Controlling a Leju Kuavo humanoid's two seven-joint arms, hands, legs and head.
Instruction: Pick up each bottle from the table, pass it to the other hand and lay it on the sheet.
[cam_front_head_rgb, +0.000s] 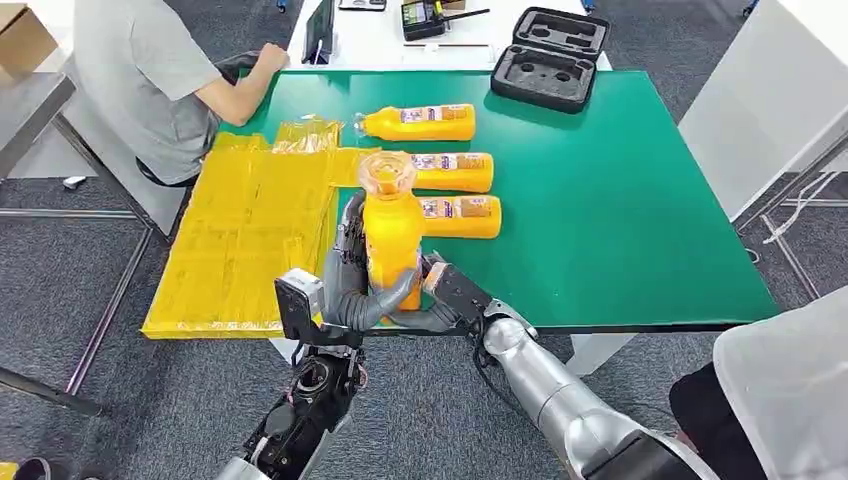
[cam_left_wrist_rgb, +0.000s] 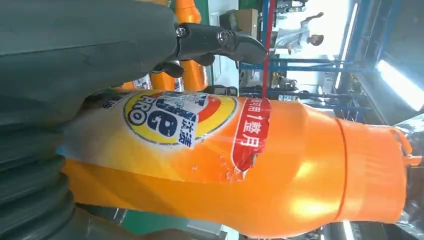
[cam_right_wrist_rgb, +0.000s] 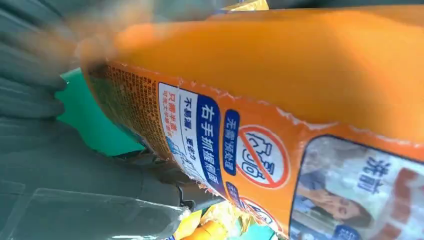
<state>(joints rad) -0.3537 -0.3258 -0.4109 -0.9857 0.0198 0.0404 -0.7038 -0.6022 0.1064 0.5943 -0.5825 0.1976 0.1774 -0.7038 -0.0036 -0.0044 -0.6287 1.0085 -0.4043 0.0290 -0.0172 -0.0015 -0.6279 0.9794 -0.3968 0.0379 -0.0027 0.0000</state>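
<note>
Both the left hand (cam_front_head_rgb: 365, 290) and the right hand (cam_front_head_rgb: 440, 295) grip one upright orange bottle (cam_front_head_rgb: 390, 235) above the bench's (cam_front_head_rgb: 620, 200) near edge, seemingly mid-handover. The yellow sheet (cam_front_head_rgb: 240, 240) carries no bottle; three bottles (cam_front_head_rgb: 440, 165) lie on the bench, waiting.

green table (cam_front_head_rgb: 620, 230) | three lying bottles (cam_front_head_rgb: 455, 173) | yellow sheet (cam_front_head_rgb: 250, 230) | black case (cam_front_head_rgb: 550, 58)

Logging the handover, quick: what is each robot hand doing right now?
Left robot hand: grips the upright orange bottle around its body.
Right robot hand: holds the same bottle near its base.
</note>
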